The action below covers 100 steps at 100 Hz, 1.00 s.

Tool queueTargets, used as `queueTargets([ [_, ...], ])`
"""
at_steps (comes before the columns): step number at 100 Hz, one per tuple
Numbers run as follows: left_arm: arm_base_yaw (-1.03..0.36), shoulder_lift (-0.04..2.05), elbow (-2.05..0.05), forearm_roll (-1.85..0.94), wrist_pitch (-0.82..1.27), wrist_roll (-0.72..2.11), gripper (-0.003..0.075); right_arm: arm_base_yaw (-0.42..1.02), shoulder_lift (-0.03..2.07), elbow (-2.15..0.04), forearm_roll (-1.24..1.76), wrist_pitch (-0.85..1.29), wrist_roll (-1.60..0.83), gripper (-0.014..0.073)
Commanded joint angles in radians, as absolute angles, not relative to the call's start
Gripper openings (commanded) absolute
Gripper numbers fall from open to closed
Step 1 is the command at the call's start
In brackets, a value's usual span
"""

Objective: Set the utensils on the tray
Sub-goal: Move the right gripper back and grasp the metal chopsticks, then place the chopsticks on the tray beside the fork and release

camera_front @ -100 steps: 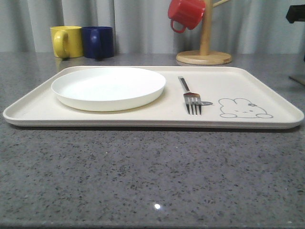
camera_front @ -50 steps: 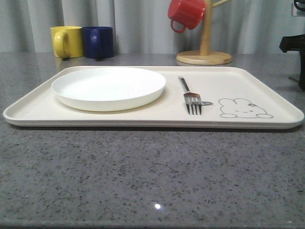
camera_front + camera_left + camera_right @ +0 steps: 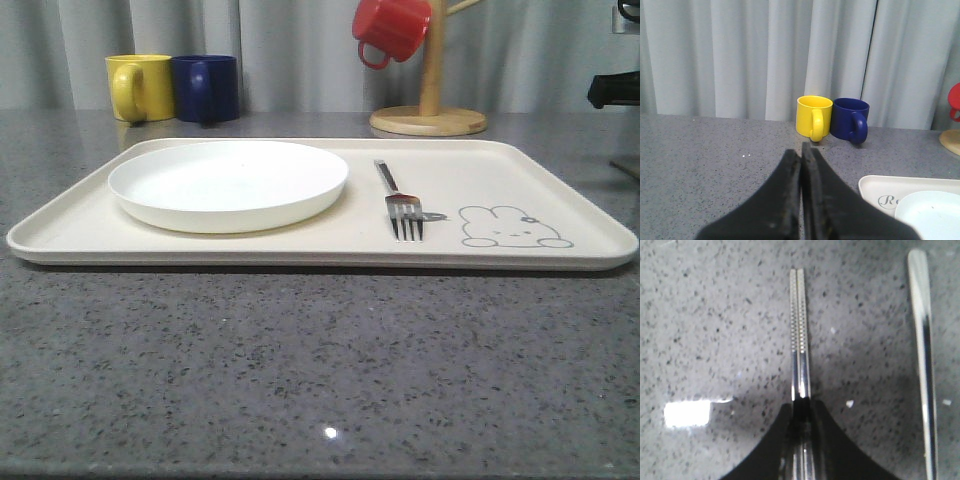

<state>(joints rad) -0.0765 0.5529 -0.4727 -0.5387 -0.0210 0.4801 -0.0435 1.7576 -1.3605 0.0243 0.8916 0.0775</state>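
one tray [image 3: 560,190]; one plate [image 3: 228,183]; one fork [image 3: 399,200]; two chopsticks [image 3: 800,335]; three mugs [image 3: 139,86]; one spoon handle [image 3: 923,355]

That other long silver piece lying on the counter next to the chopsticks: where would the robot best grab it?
Probably across its narrow handle, coming straight down from above. It lies flat on the grey counter, slim and straight, apart from the chopsticks that the right gripper holds, so there is room for fingers on either side.

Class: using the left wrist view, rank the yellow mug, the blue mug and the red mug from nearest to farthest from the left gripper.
From the left gripper:
1. Yellow mug, just beyond the fingertips on the counter.
2. Blue mug, touching the yellow mug's right side.
3. Red mug, at the view's edge, above the wooden base.
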Motion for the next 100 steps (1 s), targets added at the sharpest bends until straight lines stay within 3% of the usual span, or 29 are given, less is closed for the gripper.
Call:
queueTargets([
  [1,-0.087,0.554,-0.5,-0.547,-0.092,0.479,-0.0018,-0.037,1.679,-1.411,0.05,0.917,0.077,-0.0064],
  [31,-0.087,0.554,-0.5,-0.547,-0.092,0.479,-0.0018,0.114,1.571,-1.499,0.055,0.98,0.241,-0.0056],
  [66,-0.087,0.554,-0.5,-0.547,-0.092,0.479,-0.0018,0.377,1.595,-1.497,-0.079,0.924,0.525,-0.0056],
  [100,-0.087,0.554,-0.5,-0.547,-0.092,0.479,-0.0018,0.427,1.723,-1.497,-0.15,0.898,0.654,-0.0056],
])
